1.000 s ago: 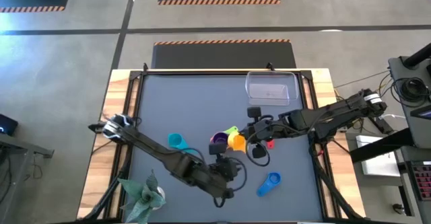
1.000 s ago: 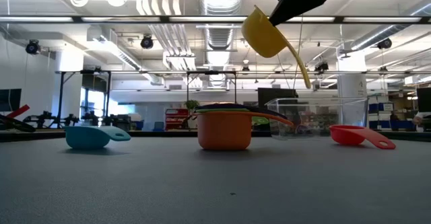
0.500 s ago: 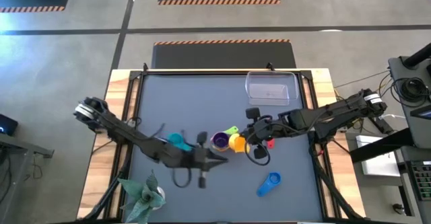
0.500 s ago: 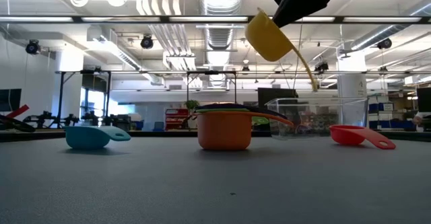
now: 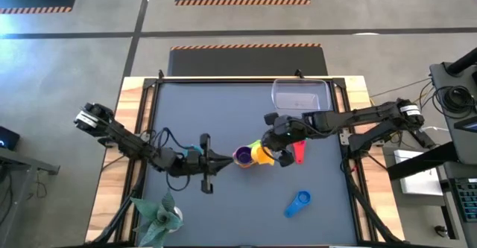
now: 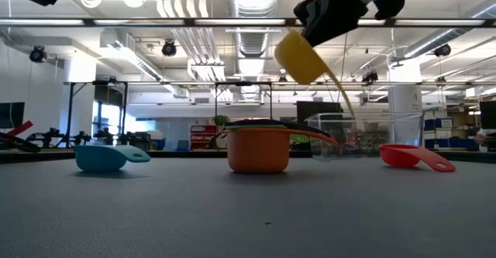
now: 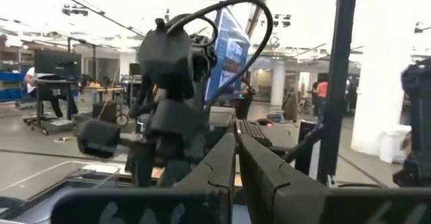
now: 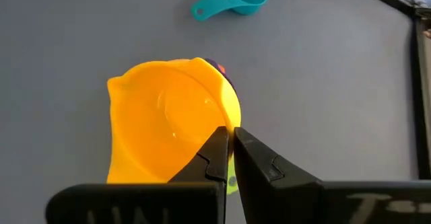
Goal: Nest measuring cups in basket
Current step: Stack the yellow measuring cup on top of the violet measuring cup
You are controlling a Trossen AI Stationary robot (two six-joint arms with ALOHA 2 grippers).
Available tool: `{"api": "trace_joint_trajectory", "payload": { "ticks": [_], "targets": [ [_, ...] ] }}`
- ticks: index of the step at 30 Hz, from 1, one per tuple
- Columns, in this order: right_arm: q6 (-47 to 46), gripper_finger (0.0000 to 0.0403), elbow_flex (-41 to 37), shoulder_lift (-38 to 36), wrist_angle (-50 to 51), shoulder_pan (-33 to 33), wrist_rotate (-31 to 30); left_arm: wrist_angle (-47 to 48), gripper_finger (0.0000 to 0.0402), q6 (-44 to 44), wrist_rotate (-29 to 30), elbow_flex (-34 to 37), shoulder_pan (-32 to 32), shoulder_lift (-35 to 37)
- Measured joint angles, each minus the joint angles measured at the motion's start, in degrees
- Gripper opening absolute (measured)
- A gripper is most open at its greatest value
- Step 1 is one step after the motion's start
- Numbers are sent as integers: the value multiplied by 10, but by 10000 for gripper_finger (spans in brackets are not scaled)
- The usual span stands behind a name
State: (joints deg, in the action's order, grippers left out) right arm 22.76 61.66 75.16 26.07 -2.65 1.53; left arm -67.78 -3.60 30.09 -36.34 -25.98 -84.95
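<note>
- My right gripper is pinching the yellow cup; in the right wrist view my two fingers are pressed together on its rim, and the open bowl faces this camera.
- In the low view the yellow cup hangs in the air, tilted, with its thin handle pointing down, and it is above and a little to the side of the orange stack.
- The orange cup stands upright on the table, and inside it are the purple cup and the green cup, whose handle sticks out on the side toward the basket.
- The basket is at the far edge of the table mat, well apart from the stack, and I see no cup inside it.
- The red cup lies on the table just beside my right gripper, on the side of the right arm.
- The blue cup lies alone near the front edge of the table, well apart from the others.
- The teal cup rests on the table, apart from the stack; from above my left arm mostly covers it.
- My left gripper is raised over the table beside the stack, its fingers pressed together with nothing between them.
- A green plant stands at the front left corner.
</note>
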Motion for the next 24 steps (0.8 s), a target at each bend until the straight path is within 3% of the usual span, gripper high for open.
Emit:
{"api": "trace_joint_trajectory", "payload": {
  "ticks": [4,15,24],
  "targets": [
    [15,8,35,54,9,17,21,3,3,-4,0,-8,0,0],
    [58,8,228,234,168,24,20,74,3,-4,-4,-38,0,0],
    [69,8,268,281,175,45,35,75,3,-4,-4,-37,0,1]
  ]
}}
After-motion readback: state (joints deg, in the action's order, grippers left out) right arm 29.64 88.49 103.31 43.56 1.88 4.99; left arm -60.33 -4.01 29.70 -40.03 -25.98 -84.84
